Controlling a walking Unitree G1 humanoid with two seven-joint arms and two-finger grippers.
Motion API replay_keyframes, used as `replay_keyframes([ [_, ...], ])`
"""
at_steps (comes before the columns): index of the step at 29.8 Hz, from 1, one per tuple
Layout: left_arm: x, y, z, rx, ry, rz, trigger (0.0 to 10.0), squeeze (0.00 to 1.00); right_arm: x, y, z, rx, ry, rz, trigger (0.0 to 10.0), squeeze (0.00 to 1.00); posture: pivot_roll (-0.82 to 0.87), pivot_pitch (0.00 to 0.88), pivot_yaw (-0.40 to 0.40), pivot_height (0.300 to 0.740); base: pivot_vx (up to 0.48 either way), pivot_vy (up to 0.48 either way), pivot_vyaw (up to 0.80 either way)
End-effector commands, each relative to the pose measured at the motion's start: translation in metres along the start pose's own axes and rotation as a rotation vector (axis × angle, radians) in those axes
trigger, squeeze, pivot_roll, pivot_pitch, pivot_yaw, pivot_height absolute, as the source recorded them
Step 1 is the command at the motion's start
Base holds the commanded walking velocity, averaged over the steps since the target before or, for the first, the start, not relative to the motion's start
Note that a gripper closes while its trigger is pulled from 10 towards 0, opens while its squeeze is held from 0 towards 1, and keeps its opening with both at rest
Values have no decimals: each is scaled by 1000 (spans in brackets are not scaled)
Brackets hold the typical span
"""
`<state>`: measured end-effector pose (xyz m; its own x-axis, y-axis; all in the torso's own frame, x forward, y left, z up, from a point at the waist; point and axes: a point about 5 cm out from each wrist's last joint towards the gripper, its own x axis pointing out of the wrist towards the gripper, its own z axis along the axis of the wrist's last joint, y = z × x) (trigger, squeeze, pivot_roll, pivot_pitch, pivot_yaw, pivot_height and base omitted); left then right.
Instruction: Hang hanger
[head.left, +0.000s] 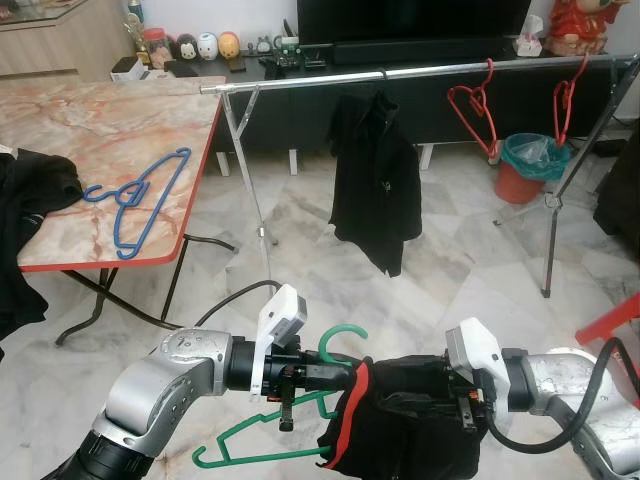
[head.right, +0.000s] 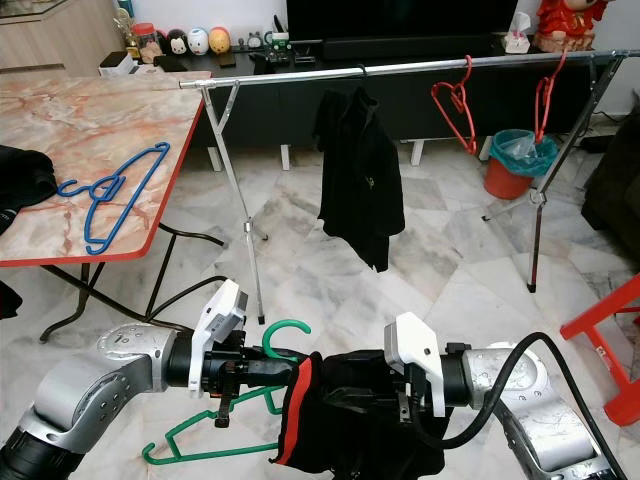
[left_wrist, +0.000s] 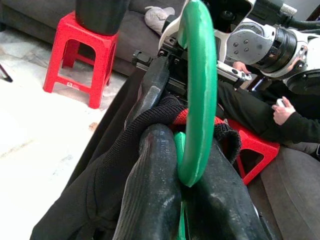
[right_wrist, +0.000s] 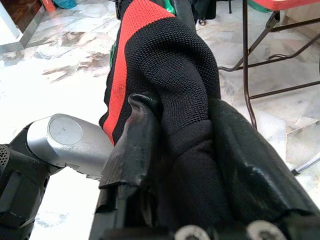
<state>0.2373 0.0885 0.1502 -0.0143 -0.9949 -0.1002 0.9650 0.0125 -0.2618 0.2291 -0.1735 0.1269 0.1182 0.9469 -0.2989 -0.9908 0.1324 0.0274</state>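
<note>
A green hanger (head.left: 262, 442) is low in front of me, its hook (left_wrist: 200, 90) pointing up. My left gripper (head.left: 322, 374) is shut on the hanger's neck just below the hook. A black garment with a red collar edge (head.left: 400, 420) is bunched over the hanger's right end. My right gripper (right_wrist: 185, 135) is shut on that cloth, its fingers (right_wrist: 134, 145) pressed into the fabric. The chrome clothes rail (head.left: 400, 74) runs across the room ahead, well beyond both grippers.
On the rail hang a black top (head.left: 375, 180) and two red hangers (head.left: 472, 105). A marble table (head.left: 100, 130) at left holds a blue hanger (head.left: 140, 200) and dark clothes. A red bin (head.left: 530, 165), a red stool (head.left: 612, 320) and a seated person (left_wrist: 282, 107) are nearby.
</note>
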Motion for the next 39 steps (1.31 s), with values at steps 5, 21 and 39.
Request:
replay_keyframes([
  [5, 7, -9, 17, 71, -55, -68, 10000, 0, 8, 4, -1, 10, -4, 47, 0, 0, 16, 44, 45, 740, 0, 0, 0],
  [21, 7, -5, 18, 86, -59, -43, 10000, 0, 10, 5, -2, 16, -4, 56, 0, 0, 13, 31, 47, 740, 0, 0, 0],
  [39, 8, -1, 17, 95, -60, -19, 10000, 1000, 12, 4, -5, 19, 3, 49, 0, 0, 14, 19, 48, 740, 0, 0, 0],
])
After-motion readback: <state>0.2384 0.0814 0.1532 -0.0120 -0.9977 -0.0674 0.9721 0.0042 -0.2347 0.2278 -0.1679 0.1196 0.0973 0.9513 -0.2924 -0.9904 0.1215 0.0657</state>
